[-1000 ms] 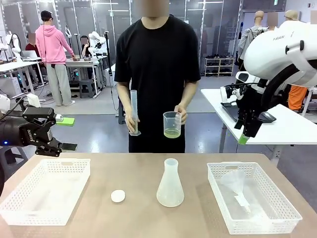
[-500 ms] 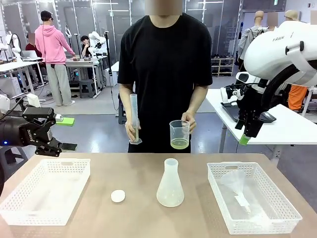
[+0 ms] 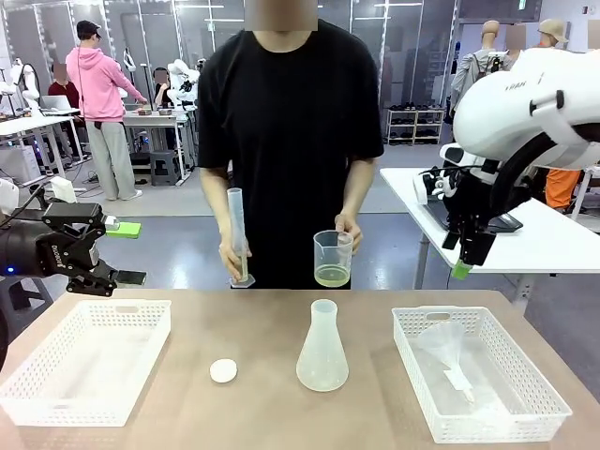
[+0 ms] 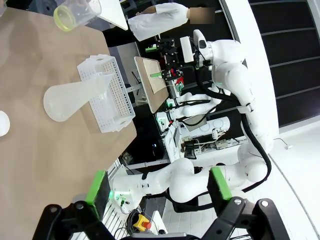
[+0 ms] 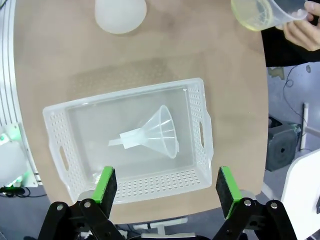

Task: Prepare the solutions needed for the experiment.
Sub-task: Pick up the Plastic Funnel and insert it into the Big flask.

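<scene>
Both left pincer (image 4: 157, 184) and right pincer (image 5: 166, 185) gape empty; a hand (image 3: 349, 228) holds a cup (image 3: 333, 251) of yellow-green liquid (image 3: 332, 276).

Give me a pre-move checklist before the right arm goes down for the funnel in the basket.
1. The right jaws stand open above the white basket: ok.
2. The funnel lies on its side, alone in that basket: ok.
3. The flask stands upright on the table, mouth uncovered: ok.
4. The person holds the beaker of solution and the cylinder at the far edge, away from the basket: ok.
5. The left jaws stand open, raised at the table's left: ok.
6. Whether the funnel's thin wall will take the grip: cannot tell.
</scene>
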